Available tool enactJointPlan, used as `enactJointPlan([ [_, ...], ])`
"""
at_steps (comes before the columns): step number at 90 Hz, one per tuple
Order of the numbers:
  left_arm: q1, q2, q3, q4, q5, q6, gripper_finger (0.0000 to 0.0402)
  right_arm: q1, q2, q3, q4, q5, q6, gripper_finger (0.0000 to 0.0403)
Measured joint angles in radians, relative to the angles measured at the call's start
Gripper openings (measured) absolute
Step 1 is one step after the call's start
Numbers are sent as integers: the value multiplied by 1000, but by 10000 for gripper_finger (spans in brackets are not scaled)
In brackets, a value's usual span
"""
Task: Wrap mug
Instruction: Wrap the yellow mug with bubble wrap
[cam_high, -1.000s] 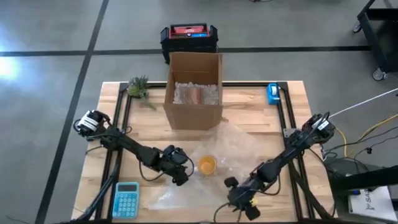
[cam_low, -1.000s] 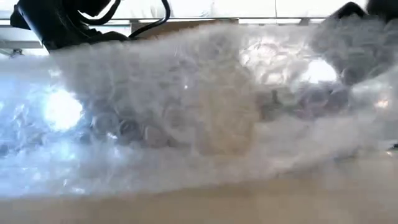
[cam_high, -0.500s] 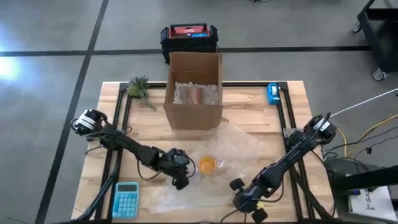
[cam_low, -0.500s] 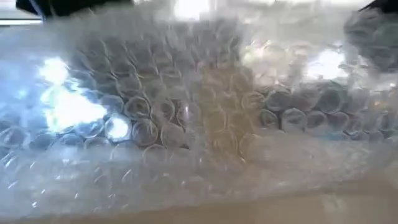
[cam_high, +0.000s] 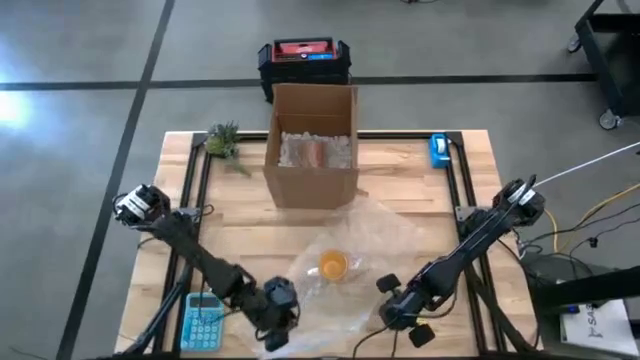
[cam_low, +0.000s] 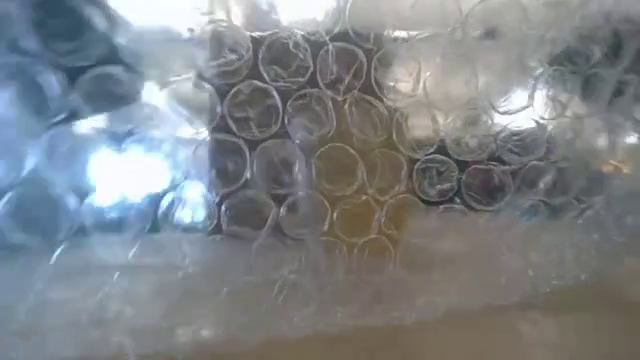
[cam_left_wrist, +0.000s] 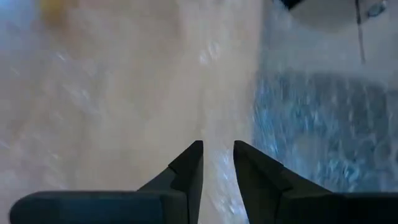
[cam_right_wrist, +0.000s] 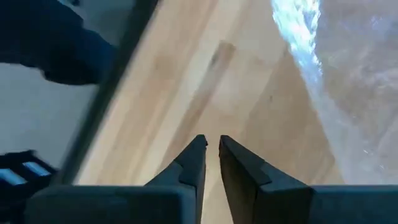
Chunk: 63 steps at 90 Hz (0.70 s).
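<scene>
The orange mug (cam_high: 332, 266) sits on bubble wrap (cam_high: 375, 240). Left gripper (cam_high: 277, 322) and right gripper (cam_high: 393, 312) both show nearly closed, empty fingers.

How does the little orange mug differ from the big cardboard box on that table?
The small orange mug is round, bright and sits on the clear bubble wrap sheet near the table's front. The brown cardboard box is square-sided, far larger and stands at the back, holding crumpled packing material. Both are upright with open tops.
</scene>
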Motion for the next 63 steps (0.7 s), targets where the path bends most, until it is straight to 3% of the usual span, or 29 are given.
enactJointPlan([
  [12, -17, 24, 0, 0, -3, -23, 75, 0, -139, -10, -75, 133, 0, 12],
  [35, -16, 43, 0, 1, -38, -51, 75, -16, -319, -110, -144, 750, 68, 12],
  [50, -16, 44, -1, 0, -45, -53, 75, -117, -353, -227, -217, 779, 215, 51],
  [63, -11, 40, -1, 0, -53, -52, 75, -229, -354, -335, -216, 718, 298, 116],
])
